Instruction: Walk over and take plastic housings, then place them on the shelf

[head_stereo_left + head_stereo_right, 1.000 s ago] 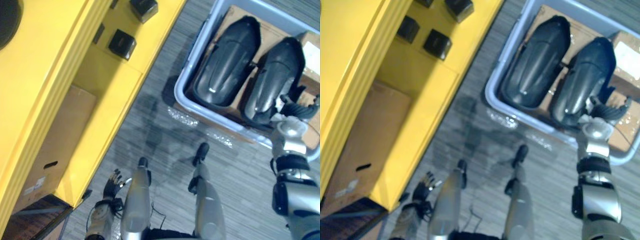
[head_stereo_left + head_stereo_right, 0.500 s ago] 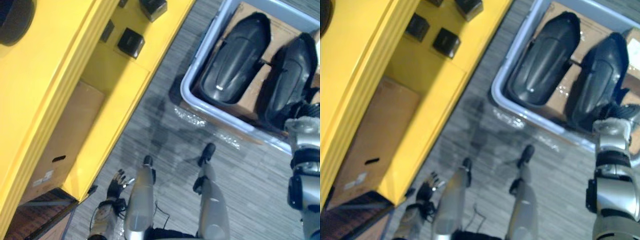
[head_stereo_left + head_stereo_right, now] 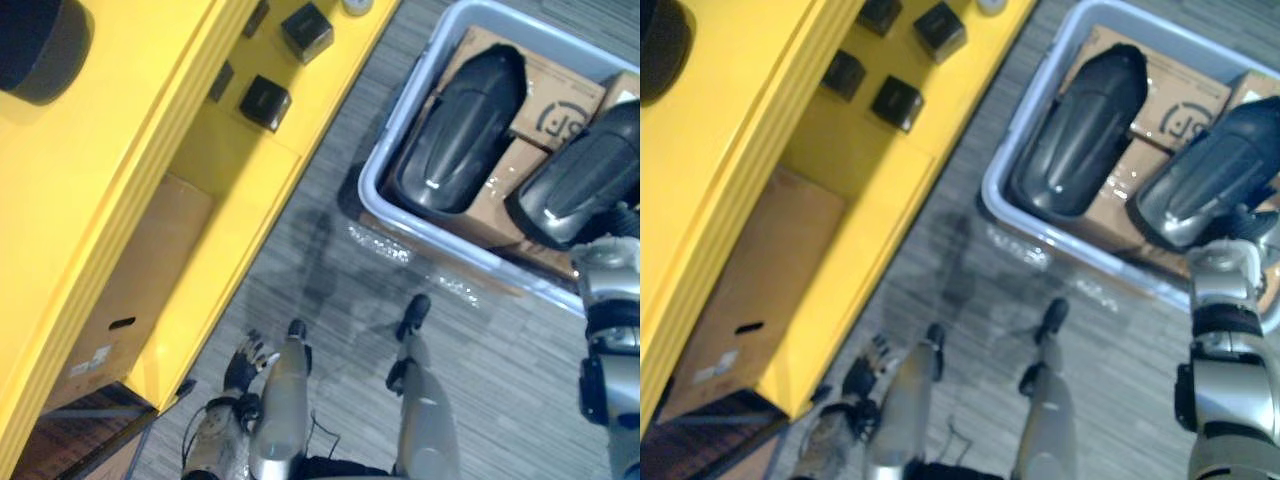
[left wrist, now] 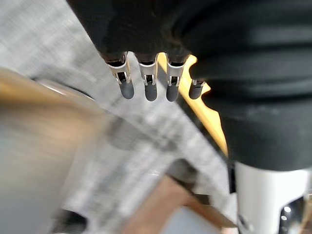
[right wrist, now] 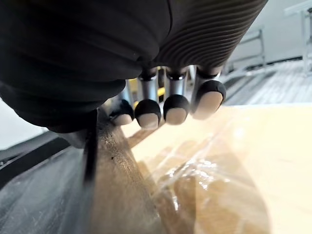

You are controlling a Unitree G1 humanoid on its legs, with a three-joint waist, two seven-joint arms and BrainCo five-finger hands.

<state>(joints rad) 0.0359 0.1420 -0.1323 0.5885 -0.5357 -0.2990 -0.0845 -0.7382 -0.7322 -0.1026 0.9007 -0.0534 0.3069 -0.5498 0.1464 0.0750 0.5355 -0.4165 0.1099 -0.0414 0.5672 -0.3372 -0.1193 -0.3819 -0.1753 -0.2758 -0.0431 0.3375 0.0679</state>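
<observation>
Plastic housing [image 3: 575, 190] gripped at one end

Right hand [image 5: 147, 113] curls round the near end of the tilted black housing above the grey bin [image 3: 368, 185]. Left hand [image 3: 243, 362] hangs relaxed by the yellow shelf [image 3: 130, 150]. Held off-centre, the housing may swing and slip.

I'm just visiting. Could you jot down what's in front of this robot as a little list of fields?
Housings: left housing and right housing, both black, lying on cardboard
Container: pale blue bin on the floor
Shelf: yellow shelf carrying small black boxes
Right hand: at the right housing's near end
Left hand: low beside the shelf, open, empty
</observation>
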